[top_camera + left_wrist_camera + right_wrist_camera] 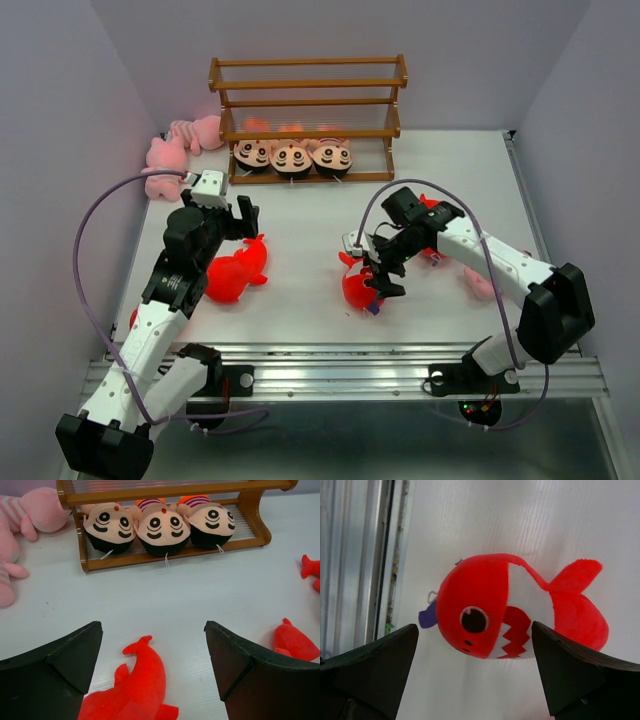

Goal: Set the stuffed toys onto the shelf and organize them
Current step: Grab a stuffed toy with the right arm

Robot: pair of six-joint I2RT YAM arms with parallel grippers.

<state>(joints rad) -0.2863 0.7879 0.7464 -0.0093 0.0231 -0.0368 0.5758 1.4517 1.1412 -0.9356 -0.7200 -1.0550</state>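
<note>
The wooden shelf (308,115) stands at the back, with three boy dolls (291,157) side by side on its bottom tier (165,555). Pink striped stuffed toys (170,150) lie heaped left of it. My left gripper (243,222) hangs open over a red fish (140,680) lying on the table, the fish low between its fingers and not touched. My right gripper (378,278) is open too, straddling another red fish with a white band (470,590) that lies on its side. A purple tag (426,618) sticks out by that fish's head.
More red fish (295,642) lie to the right, one partly hidden behind my right arm (432,250). A pink toy (480,283) peeks out beside the right forearm. A metal rail (350,365) runs along the table's near edge, close to the right fish.
</note>
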